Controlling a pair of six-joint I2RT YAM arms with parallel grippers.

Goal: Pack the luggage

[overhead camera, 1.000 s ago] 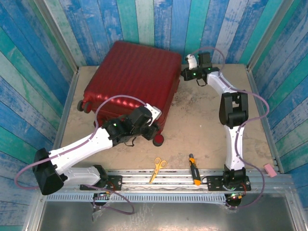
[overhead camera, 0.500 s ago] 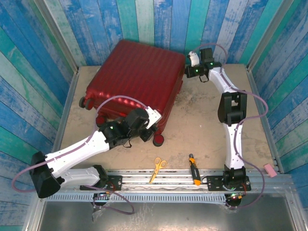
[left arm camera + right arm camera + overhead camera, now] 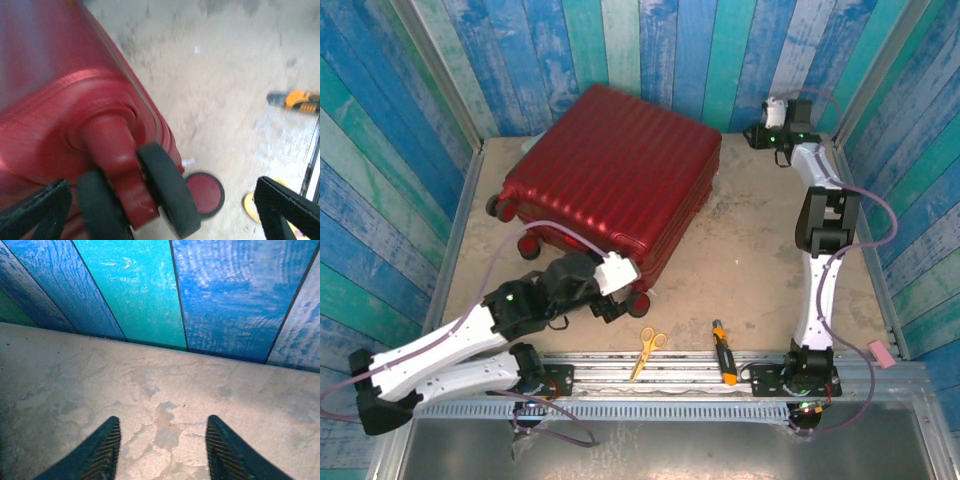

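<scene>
Between spread fingers (image 3: 287, 207) of left pincer (image 3: 160, 210): luggage (image 3: 610, 170) wheel (image 3: 162, 195) | right pincer (image 3: 162, 420) parted, empty

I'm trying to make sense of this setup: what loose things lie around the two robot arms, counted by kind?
Dark-red ribbed hard-shell suitcase: 1
Yellow-handled scissors: 1
Orange-and-black handled tool: 1
Small pink block: 1
Total: 4

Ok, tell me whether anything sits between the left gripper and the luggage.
Nothing visible does. The left gripper sits right at the near corner wheel of the luggage, fingers open either side of it. The scissors and screwdriver lie nearer the arm bases, off that path.
</scene>
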